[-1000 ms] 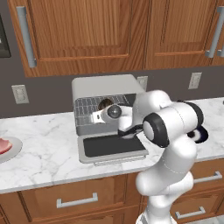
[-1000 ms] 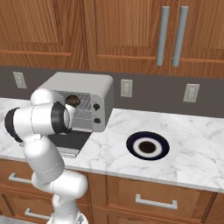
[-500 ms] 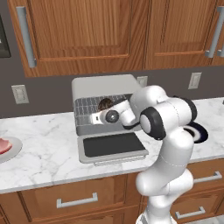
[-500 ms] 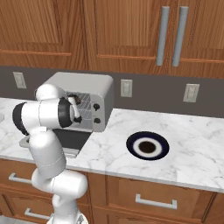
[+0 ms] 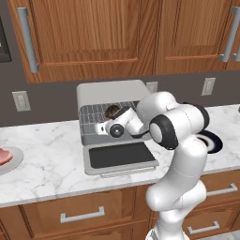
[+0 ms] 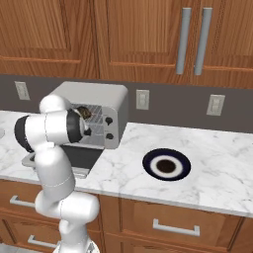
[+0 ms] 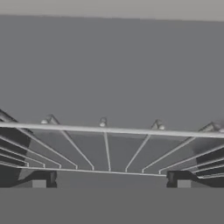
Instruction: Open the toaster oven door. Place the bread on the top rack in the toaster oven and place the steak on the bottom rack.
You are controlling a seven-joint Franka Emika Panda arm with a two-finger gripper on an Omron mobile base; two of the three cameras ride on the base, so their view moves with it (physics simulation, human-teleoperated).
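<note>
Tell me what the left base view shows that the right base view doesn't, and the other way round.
Left base view alone: the steak on a plate at the counter's left edge, and the toaster oven door seen from above, folded down flat. Right base view alone: the two black knobs on the oven's front, and the full dark-ringed plate, which is bare. Both share the toaster oven, the bread sitting inside on a wire rack, the white arm reaching in front of the oven, the marble counter and the wooden cabinets.
</note>
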